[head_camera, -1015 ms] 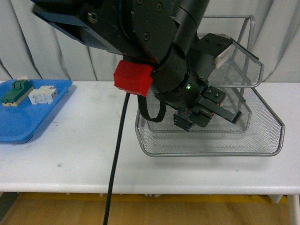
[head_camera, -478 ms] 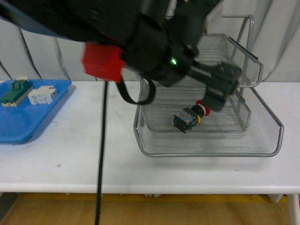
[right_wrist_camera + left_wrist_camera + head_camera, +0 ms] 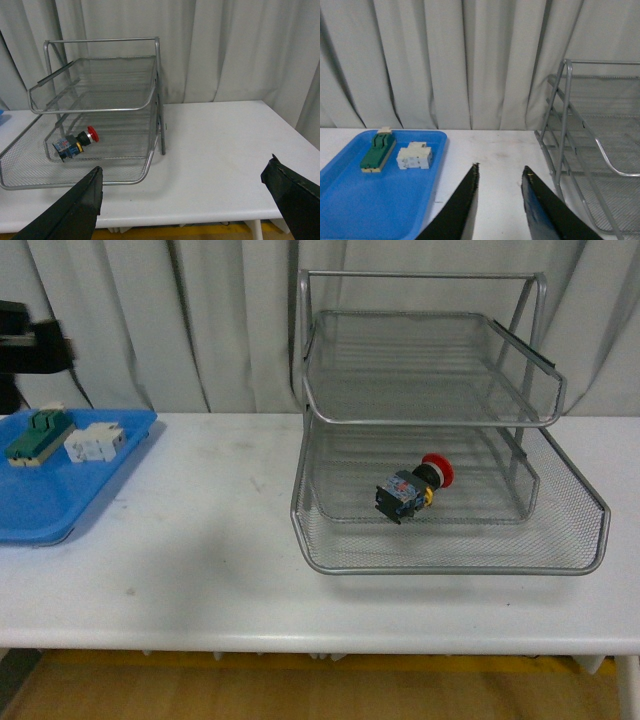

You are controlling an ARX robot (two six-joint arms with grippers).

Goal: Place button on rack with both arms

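Note:
The button [image 3: 412,488], with red cap, yellow collar and dark body, lies on its side in the lower tray of the silver wire-mesh rack [image 3: 560,390]. It also shows in the right wrist view [image 3: 75,142], inside the rack [image 3: 90,107]. My left gripper [image 3: 500,171] is open and empty above the white table. My right gripper [image 3: 186,169] is wide open and empty, off to the side of the rack over the table. Only part of the left gripper shows in the front view, at the left edge.
A flat blue tray [image 3: 40,505] at the table's left holds a green terminal block [image 3: 36,435] and a white connector [image 3: 92,443]; both show in the left wrist view [image 3: 378,153] [image 3: 415,156]. Grey curtains hang behind. The table's front edge is near.
The arm that hung over the rack has let go of the button and drawn away to the left edge of the front view. The button now lies alone in the lower tray.

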